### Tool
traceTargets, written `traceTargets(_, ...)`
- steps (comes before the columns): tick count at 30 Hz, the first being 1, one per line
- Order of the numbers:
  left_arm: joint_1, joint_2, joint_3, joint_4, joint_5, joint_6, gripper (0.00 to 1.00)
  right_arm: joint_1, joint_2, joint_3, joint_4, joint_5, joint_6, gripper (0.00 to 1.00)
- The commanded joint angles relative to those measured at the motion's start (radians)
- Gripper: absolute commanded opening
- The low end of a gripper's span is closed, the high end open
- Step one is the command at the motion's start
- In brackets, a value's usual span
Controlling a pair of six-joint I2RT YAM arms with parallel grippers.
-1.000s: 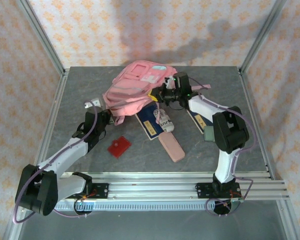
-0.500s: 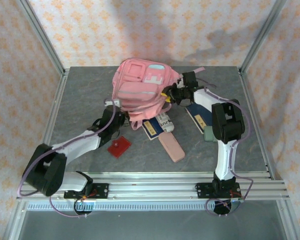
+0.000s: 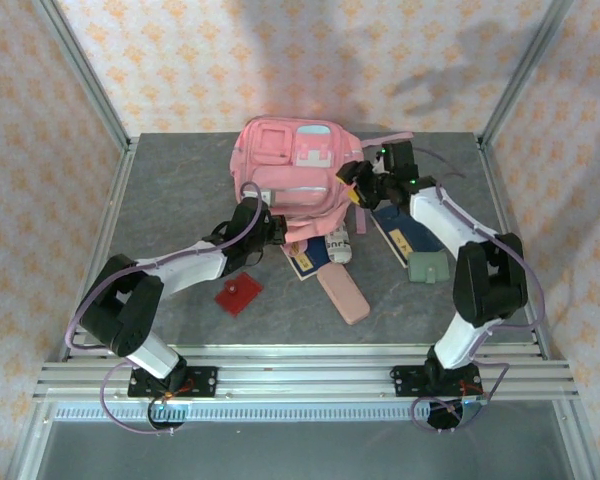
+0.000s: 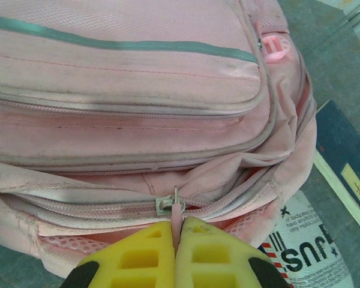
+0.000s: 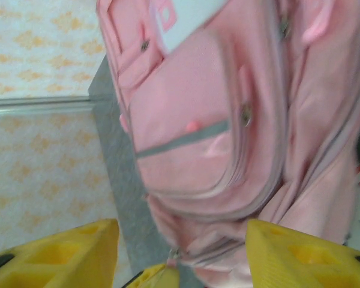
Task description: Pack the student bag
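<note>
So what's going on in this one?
Two arms are working on the pink student bag on the table. The left tool is shut on a zip pull along the bag's near edge. The right tool is open beside the bag. A pink pencil case, a blue book and a red card lie in front, unpacked.

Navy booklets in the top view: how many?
2: one navy flat booklet at the pink fabric backpack's near edge, one beside the right arm; more may be hidden.
</note>
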Motion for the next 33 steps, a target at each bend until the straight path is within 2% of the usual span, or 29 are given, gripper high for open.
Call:
traceTargets(1,-0.002,0.007,0.041,0.024,0.045,0.031,0.0,0.082,0.004,-0.103,0.012,-0.058,0.099,0.57)
traceTargets(7,-0.003,-0.002,0.031,0.029,0.058,0.029,0.0,0.191,0.063,-0.115,0.076,-0.07,0.242,0.57)
traceTargets(12,-0.006,-0.015,0.013,0.036,0.068,0.037,0.0,0.199,0.13,-0.075,0.091,-0.061,0.311,0.57)
traceTargets(19,-0.029,0.0,-0.011,0.046,0.076,0.047,0.0,0.21,0.231,-0.013,0.163,0.013,0.382,0.56)
traceTargets(21,-0.034,0.007,-0.02,0.062,0.086,0.041,0.0,0.21,0.255,0.002,0.18,0.036,0.39,0.47)
traceTargets(25,-0.032,0.009,-0.03,0.066,0.06,0.03,0.0,0.21,0.304,0.025,0.211,0.01,0.377,0.0)
traceTargets(29,-0.019,0.005,-0.032,0.038,-0.006,0.022,0.0,0.206,0.272,0.012,0.207,0.032,0.348,0.0)
traceTargets(33,0.036,-0.001,-0.054,0.009,-0.075,0.004,0.0,0.181,0.18,-0.046,0.207,0.076,0.313,0.0)
